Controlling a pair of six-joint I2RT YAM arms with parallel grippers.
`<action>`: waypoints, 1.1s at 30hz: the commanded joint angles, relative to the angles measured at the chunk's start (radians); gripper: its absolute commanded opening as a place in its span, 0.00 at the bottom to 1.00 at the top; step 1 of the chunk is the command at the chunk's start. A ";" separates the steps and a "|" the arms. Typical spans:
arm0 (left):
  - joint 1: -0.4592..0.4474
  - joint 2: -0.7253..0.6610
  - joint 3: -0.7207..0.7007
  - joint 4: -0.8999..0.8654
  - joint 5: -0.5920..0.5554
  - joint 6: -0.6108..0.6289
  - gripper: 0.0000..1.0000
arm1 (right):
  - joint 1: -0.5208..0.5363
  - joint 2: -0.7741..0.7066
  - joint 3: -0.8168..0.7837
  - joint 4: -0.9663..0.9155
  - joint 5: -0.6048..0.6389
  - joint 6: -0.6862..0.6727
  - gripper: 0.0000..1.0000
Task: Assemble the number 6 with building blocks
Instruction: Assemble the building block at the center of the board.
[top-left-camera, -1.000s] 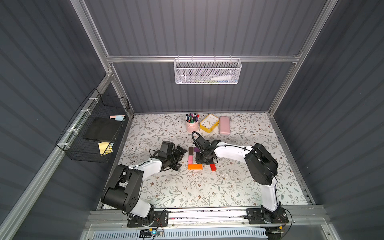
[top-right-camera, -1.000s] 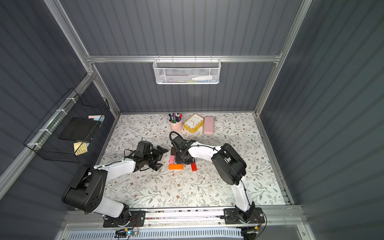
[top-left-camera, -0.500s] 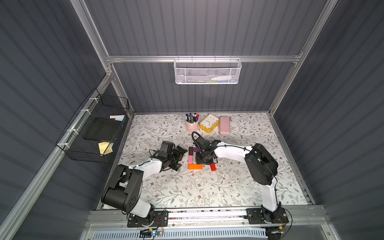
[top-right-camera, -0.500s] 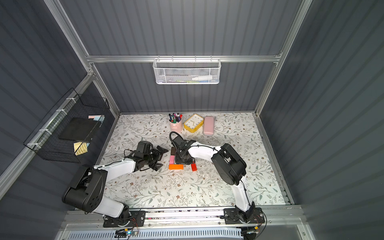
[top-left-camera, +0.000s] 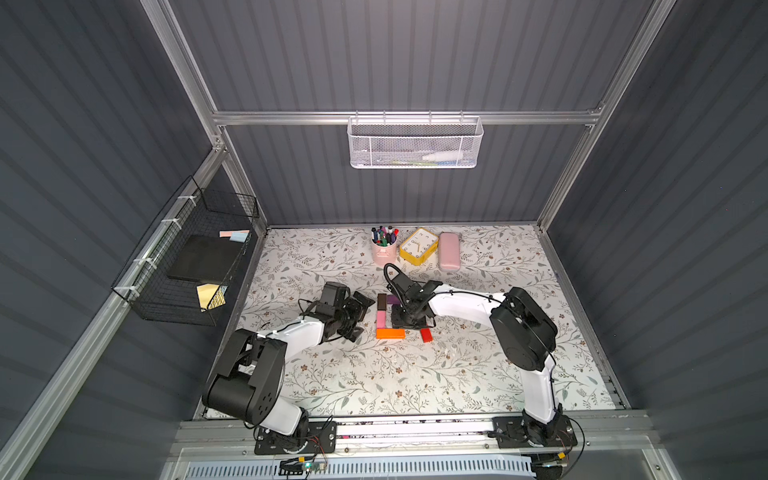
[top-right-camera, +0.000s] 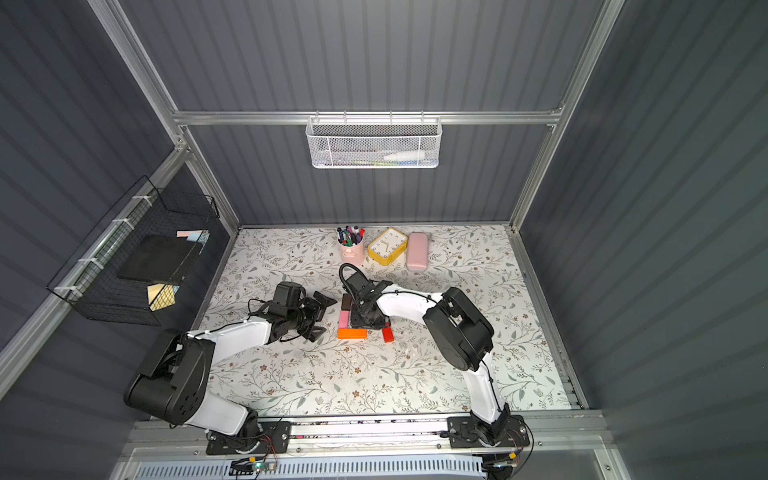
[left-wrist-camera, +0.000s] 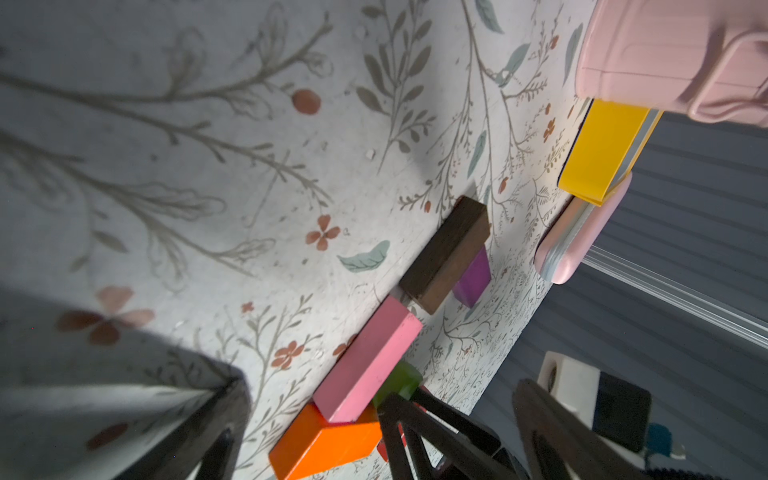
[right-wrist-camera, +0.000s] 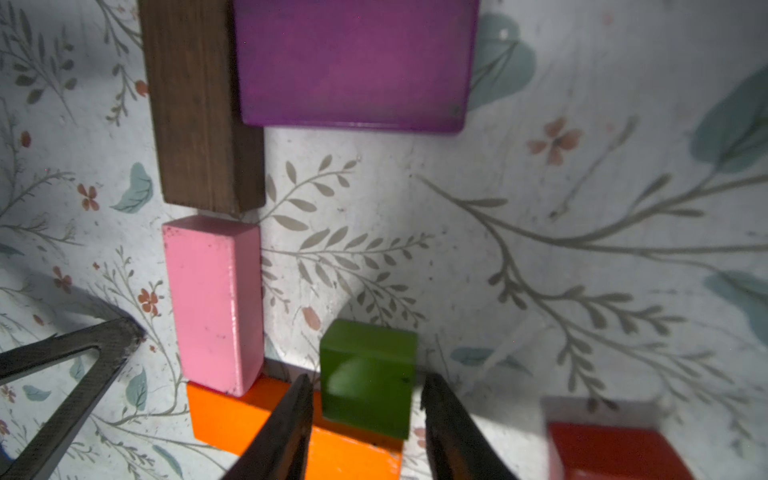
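Note:
Brown (right-wrist-camera: 195, 104) and pink (right-wrist-camera: 208, 303) blocks lie end to end. The purple block (right-wrist-camera: 353, 62) sits beside the brown one, and the orange bar (right-wrist-camera: 232, 419) lies across the pink one's end. A green cube (right-wrist-camera: 368, 374) stands at the orange bar between the fingers of my right gripper (right-wrist-camera: 365, 419), which is open with a thin gap on each side. Whether the cube rests on the bar I cannot tell. The red block (top-left-camera: 426, 335) lies loose to the right. In both top views the right gripper (top-left-camera: 409, 322) hides the cube. My left gripper (top-left-camera: 362, 316) stands wide open left of the pink block (top-left-camera: 380, 320), holding nothing.
At the back of the mat stand a pink pen cup (top-left-camera: 384, 249), a yellow clock (top-left-camera: 419, 246) and a pale pink case (top-left-camera: 449, 251). A black wire basket (top-left-camera: 187, 266) hangs on the left wall. A white mesh basket (top-left-camera: 415, 143) hangs on the back wall.
Both arms and the blocks stay where they were. The right gripper's jaws have parted a little around the green cube.

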 joint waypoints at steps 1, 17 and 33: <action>0.006 0.004 -0.014 -0.037 -0.002 0.019 0.99 | 0.000 -0.043 -0.015 -0.004 0.032 0.017 0.48; 0.006 0.007 -0.011 -0.040 -0.005 0.023 0.99 | -0.001 -0.141 -0.045 0.009 0.090 0.010 0.53; 0.006 0.010 0.007 -0.057 0.000 0.031 0.99 | -0.025 -0.252 -0.186 -0.137 0.192 0.006 0.52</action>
